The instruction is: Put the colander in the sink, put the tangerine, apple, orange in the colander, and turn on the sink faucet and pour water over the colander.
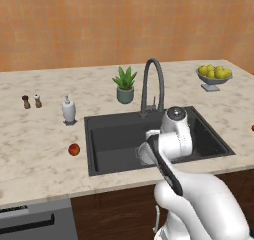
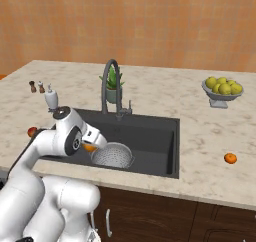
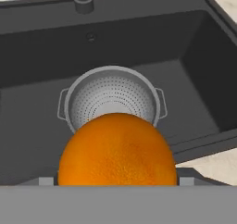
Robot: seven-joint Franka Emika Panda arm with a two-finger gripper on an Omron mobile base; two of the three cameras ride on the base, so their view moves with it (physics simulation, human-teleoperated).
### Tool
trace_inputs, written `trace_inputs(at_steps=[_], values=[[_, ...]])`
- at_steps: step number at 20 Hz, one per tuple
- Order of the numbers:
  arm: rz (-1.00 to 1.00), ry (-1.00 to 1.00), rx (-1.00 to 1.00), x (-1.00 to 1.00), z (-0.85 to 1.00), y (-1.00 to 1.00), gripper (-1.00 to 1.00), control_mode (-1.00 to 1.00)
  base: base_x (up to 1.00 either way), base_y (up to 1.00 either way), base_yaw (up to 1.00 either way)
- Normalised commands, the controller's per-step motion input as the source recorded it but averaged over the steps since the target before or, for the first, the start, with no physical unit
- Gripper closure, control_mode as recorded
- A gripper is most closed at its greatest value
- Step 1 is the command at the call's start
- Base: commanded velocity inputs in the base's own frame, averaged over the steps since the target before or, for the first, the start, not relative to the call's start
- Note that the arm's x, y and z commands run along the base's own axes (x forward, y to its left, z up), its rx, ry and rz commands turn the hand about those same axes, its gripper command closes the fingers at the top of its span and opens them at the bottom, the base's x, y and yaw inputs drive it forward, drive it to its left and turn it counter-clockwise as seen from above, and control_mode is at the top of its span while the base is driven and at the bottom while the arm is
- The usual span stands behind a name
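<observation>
Marble-patterned beige counter (image 1: 39, 154) runs wide around the dark charcoal sink (image 2: 160, 136), whose rim leaves a narrow strip of stone at the front edge and broad bare stone to the left and behind. The colander (image 3: 113, 98) sits upright on the basin floor toward the front, clear of the basin walls on every side in the hand view, its two side handles free. The sink faucet (image 1: 151, 85) arches over the back rim, with a potted plant (image 1: 124, 85) just behind it. A footed bowl of lemons (image 2: 221, 92) stands well off near the far right corner. The gripper (image 3: 117, 179) hangs above the near rim of the colander, its jaws spread wide and clamped on an orange (image 3: 117, 151). The soap bottle (image 1: 69, 110) stands left of the sink. The apple (image 1: 74, 149) lies left of the basin, apart from its edge. A small tangerine (image 2: 230, 158) rests on open counter right of the sink.
</observation>
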Motion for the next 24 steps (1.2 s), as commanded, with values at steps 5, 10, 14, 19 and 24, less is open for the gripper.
trace_inputs(at_steps=[5, 10, 14, 19, 24], values=[[-0.14, 0.02, -0.12, 0.69, -0.01, 0.41, 1.0, -1.0, 0.0, 0.0, 0.0], [-0.03, 0.12, -0.02, 0.63, -0.14, 0.13, 1.0, -1.0, 0.0, 0.0, 0.0], [0.0, 0.23, 0.0, 0.58, -0.16, 0.0, 1.0, -1.0, 0.0, 0.0, 0.0], [0.0, 0.17, 0.0, 0.29, -0.37, 0.01, 1.0, -1.0, 0.0, 0.0, 0.0], [0.0, 0.08, -0.01, 0.08, -0.4, -0.02, 1.0, -1.0, 0.0, 0.0, 0.0]])
